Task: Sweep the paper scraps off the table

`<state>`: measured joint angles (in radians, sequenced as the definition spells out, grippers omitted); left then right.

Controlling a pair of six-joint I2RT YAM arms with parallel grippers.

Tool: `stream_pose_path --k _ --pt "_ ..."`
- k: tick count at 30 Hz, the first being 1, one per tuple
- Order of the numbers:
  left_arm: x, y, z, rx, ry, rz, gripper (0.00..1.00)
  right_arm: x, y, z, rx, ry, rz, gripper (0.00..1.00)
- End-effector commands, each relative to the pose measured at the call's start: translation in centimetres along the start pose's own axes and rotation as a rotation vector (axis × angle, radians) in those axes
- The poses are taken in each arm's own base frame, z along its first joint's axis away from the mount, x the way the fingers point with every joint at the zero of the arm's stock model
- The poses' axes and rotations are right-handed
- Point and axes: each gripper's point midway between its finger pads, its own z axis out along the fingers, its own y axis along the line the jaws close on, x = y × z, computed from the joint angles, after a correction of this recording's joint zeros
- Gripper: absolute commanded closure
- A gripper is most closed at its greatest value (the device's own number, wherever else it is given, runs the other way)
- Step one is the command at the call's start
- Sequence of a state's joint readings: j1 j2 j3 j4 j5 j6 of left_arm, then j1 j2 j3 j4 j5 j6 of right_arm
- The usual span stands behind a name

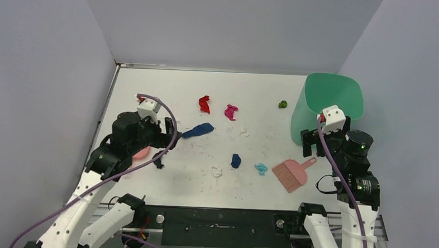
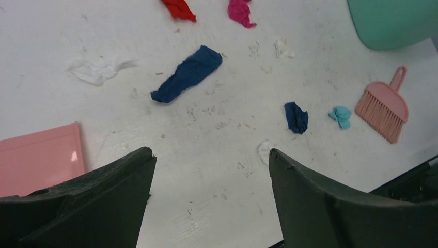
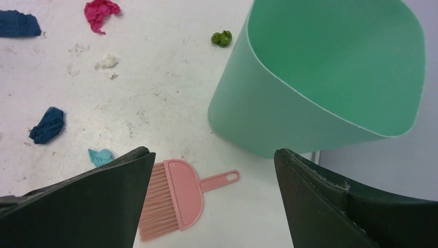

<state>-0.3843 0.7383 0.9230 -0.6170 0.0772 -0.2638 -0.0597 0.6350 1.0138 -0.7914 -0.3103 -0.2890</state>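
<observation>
Scanning overhead: small crumpled coloured paper scraps [image 1: 236, 160] lie scattered across the flat white speckled table [image 1: 169, 82]. Left wrist: left gripper [image 2: 212, 155] spread, empty, scraps ahead of fingers. Right wrist: right gripper [image 3: 214, 155] spread, empty; small pink bristled brush [image 3: 178, 199] below finger gap, tall green plastic bin [image 3: 310, 103] just beyond. Careless descent could knock it.

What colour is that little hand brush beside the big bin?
Pink, bristles included; the small hand brush shows best in the right wrist view.
</observation>
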Motion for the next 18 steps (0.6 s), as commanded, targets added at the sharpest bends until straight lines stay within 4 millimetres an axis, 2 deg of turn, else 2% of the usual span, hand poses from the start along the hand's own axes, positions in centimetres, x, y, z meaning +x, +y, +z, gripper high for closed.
stream_pose_path --k 1,3,6,12,13,15,18 --pt "0.9 -2.9 2.6 0.113 0.055 0.023 0.22 0.0 2.0 0.4 -0.148 -0.016 -0.124 0.10" --pt "1.8 -3.7 3.6 0.124 0.074 0.056 0.23 0.8 3.6 0.5 -0.261 -0.018 -0.229 0.10" --pt "3.6 -4.5 5.0 0.128 0.107 0.108 0.23 1.8 5.1 1.2 -0.369 -0.014 -0.287 0.10" --pt "6.9 -4.6 7.2 0.131 0.166 0.166 0.25 4.8 5.6 2.9 -0.483 0.092 -0.381 0.09" --pt "6.9 -3.8 7.3 0.090 0.164 0.168 0.26 5.2 5.7 3.2 -0.497 0.103 -0.394 0.08" --pt "5.6 -1.0 7.2 -0.086 0.123 0.123 0.26 5.8 5.8 4.0 -0.517 0.128 -0.405 0.07" --pt "2.5 2.9 6.1 -0.297 0.023 0.045 0.23 6.3 6.1 5.1 -0.534 0.155 -0.408 0.04"
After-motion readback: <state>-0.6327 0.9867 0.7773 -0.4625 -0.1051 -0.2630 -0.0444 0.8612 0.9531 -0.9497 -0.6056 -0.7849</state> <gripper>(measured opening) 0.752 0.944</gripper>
